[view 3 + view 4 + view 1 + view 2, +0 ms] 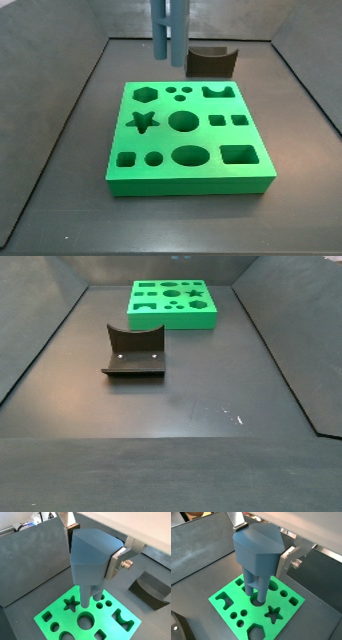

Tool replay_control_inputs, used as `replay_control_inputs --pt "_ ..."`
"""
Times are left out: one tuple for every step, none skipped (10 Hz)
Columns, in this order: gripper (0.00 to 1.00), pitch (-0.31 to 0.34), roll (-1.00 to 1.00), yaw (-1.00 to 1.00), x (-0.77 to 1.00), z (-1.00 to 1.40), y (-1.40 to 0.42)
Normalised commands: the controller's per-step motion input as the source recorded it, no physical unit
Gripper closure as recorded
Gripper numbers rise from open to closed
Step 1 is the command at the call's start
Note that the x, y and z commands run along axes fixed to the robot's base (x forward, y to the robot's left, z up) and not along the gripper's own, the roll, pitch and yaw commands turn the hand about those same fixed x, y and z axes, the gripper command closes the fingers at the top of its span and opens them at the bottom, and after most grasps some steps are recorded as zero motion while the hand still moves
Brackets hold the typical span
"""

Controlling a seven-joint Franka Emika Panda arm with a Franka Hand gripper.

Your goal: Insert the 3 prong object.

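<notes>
From where I stood, the gripper [100,562] hung above the green block [60,619], its jaws clenched on the blue three-prong piece [90,554]. In both wrist views one silver finger [119,562] pressed flat against the side of the piece's thick upper body; the opposite finger was partly visible beyond that body. The prongs [256,587] pointed straight down from the jaws, their tips over the block's cut-outs, though I could not tell whether they touched the block or had entered any opening.

In a side view the piece [167,30] showed only as its slim blue prongs coming down from the top edge, ending above the far edge of the green block [187,175]; the gripper itself was out of that picture. The block lay flat on the dark worktop [67,210] below the jaws, its top face cut with a star [143,122], round holes, an oval, squares and other shapes.

The dark fixture [210,60] stood on the worktop just beyond the block, off to one side of the jaws. In the side view taken from the opposite end, the fixture [134,351] sat nearer the camera and the green block [174,304] farther back, apart from it.
</notes>
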Motion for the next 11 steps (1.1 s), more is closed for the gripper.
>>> replay_control_inputs --pt "1.00 0.000 0.09 -0.89 0.32 -0.57 0.00" --pt "1.00 -0.011 0.09 -0.90 0.28 -0.45 0.00" --pt "1.00 -0.034 0.06 -0.82 0.17 -0.47 0.13" --pt "1.00 -0.044 0.03 -0.61 0.00 -0.61 0.41" --pt "1.00 -0.053 0.03 -0.50 0.00 -0.67 0.55" --pt "1.00 -0.047 0.04 -0.51 0.00 -0.68 0.53" --pt "1.00 -0.070 0.01 -0.55 0.00 -0.65 0.51" --pt "1.00 -0.059 0.00 -0.05 0.00 -0.42 0.40" --pt "1.00 -0.094 0.00 0.19 0.00 -0.40 0.21" --pt "1.00 -0.080 0.00 0.41 0.09 -0.35 0.11" --pt "1.00 -0.090 0.00 0.51 0.11 -0.33 0.14"
